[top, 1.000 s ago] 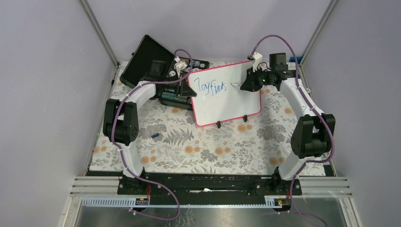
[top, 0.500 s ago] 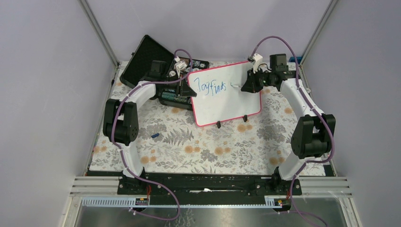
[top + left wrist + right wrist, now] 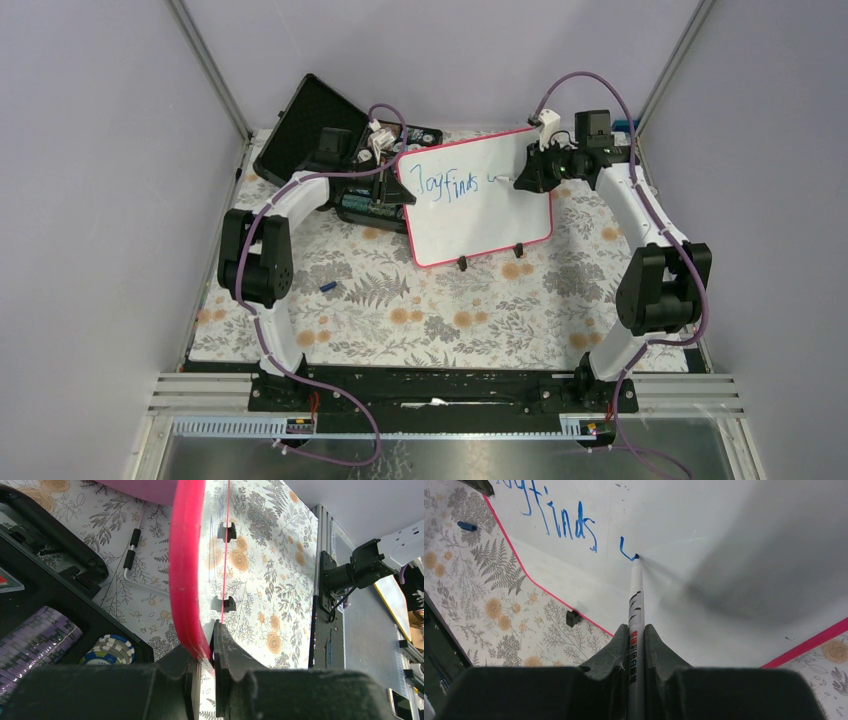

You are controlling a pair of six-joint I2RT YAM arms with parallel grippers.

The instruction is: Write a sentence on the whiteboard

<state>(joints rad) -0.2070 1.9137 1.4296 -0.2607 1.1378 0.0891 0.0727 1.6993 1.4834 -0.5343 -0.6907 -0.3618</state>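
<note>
The whiteboard [image 3: 480,215], white with a pink-red frame and two black feet, stands tilted at the back of the table. Blue writing reads "Joy finds" with a short new stroke after it. My left gripper [image 3: 405,190] is shut on the board's left edge; the left wrist view shows the pink frame [image 3: 186,570] pinched between my fingers. My right gripper [image 3: 522,178] is shut on a white marker [image 3: 636,610]. The marker's blue tip touches the board [image 3: 734,540] at the end of the new stroke.
An open black poker-chip case [image 3: 335,150] with chips [image 3: 111,650] lies behind the board's left side. A small blue marker cap [image 3: 329,287] lies on the floral mat [image 3: 420,310]. Purple walls and metal posts close in the back corners.
My right gripper has moved right and slightly up along the board with the marker, drawing a short blue stroke after "finds". The left arm and board have not moved.
</note>
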